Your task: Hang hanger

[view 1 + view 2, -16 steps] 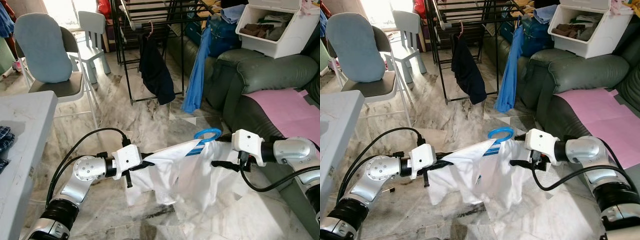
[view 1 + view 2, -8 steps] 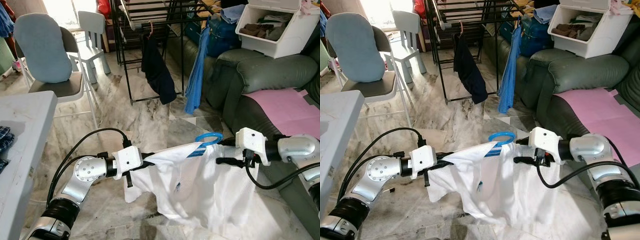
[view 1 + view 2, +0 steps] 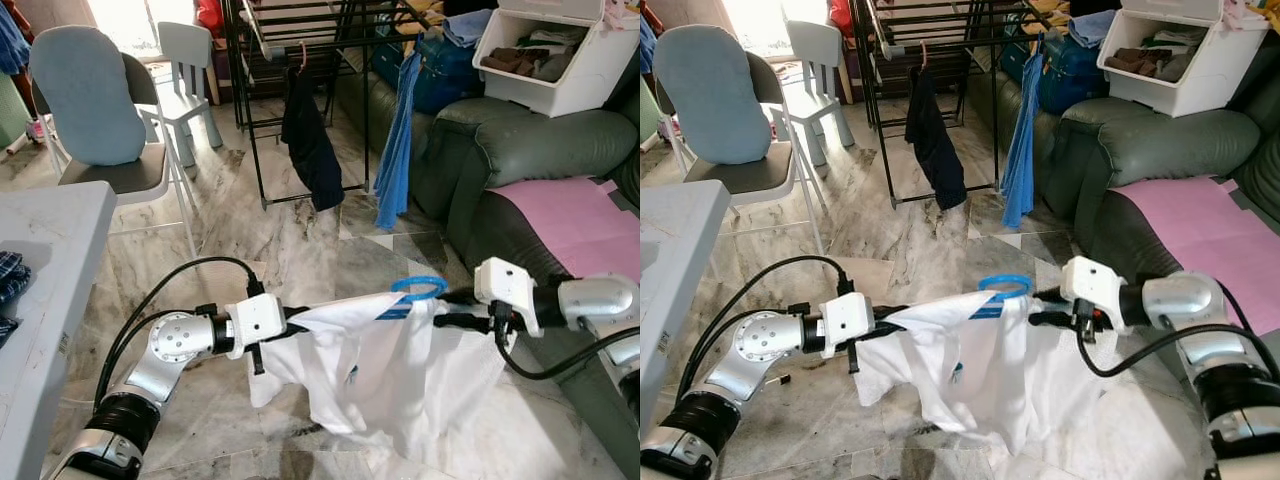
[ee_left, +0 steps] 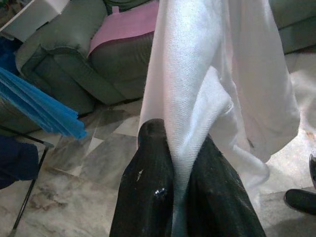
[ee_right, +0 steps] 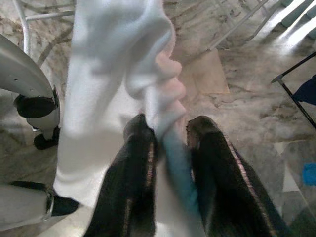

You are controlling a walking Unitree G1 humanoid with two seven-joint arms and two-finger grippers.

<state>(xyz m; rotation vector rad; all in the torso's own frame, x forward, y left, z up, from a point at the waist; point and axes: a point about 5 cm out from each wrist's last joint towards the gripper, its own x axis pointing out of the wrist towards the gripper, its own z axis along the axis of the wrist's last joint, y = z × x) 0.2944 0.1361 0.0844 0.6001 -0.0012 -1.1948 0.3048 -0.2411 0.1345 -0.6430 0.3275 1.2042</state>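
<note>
Above the marble floor [image 3: 300,240], we hold up a white shirt [image 3: 390,370] on a blue hanger [image 3: 418,288].
Our left tool [image 3: 290,325] pinches one shoulder and our right tool [image 3: 447,318] holds its fingers open around the other, near the green sofa [image 3: 500,150].

Premises are identified as a lived-in home, a living room used for laundry. A polished marble-patterned tile floor [image 3: 290,240] is seen across the middle of the frame. A dark green leather sofa [image 3: 520,150] is placed at the right, partly covered by a pink sheet [image 3: 570,215]. A black clothes drying rack [image 3: 300,40] is set at top centre, and a dark garment [image 3: 308,140] and a blue garment [image 3: 398,150] are hung from it. A white storage bin [image 3: 555,55] filled with clothes is noted at upper right. A padded chair [image 3: 95,110] and a small plastic chair [image 3: 185,70] are stood at upper left. A grey table [image 3: 40,290] is found at the left edge.
</note>
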